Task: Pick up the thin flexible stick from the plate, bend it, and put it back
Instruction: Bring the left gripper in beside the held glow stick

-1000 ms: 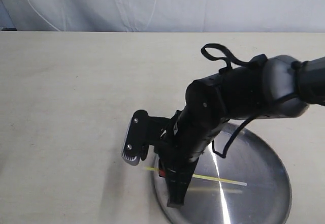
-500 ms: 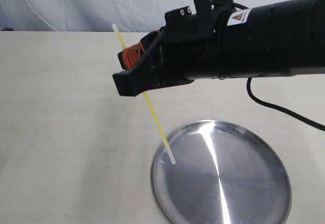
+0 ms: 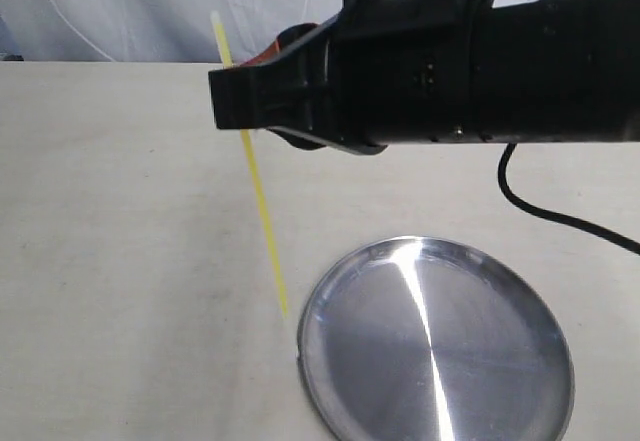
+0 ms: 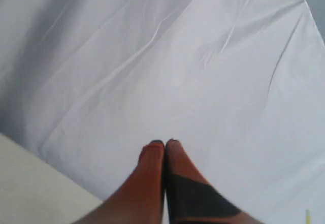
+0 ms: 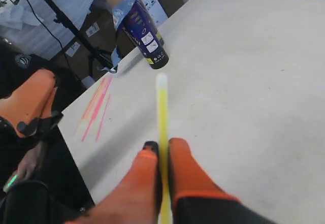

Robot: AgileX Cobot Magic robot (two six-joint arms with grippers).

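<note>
The thin flexible stick [image 3: 262, 201] is a yellow-green strand held nearly upright in the air, left of the plate. Its pale upper tip rises in front of the white cloth, and its lower end hangs above the table beside the rim. My right gripper [image 3: 240, 111] is shut on its upper part, with the black arm stretching in from the right. In the right wrist view the stick [image 5: 162, 102] runs out between the orange fingers of that gripper [image 5: 163, 145]. The plate [image 3: 520, 361] lies bare, round and shiny silver. My left gripper [image 4: 165, 144] is shut on nothing and faces the white cloth.
A white cloth [image 3: 120, 11] hangs behind the cream table [image 3: 120, 261]. In the right wrist view a dark can with blue tape [image 5: 144, 38] stands near the table edge beside pink marks [image 5: 96, 107]. Stands and an orange and black device [image 5: 28, 104] are beyond that edge.
The right arm has carried the stick up off the plate and leftward. Half a second ago its lower tip hung over the plate's rim; now it hangs over the table beside the plate.
</note>
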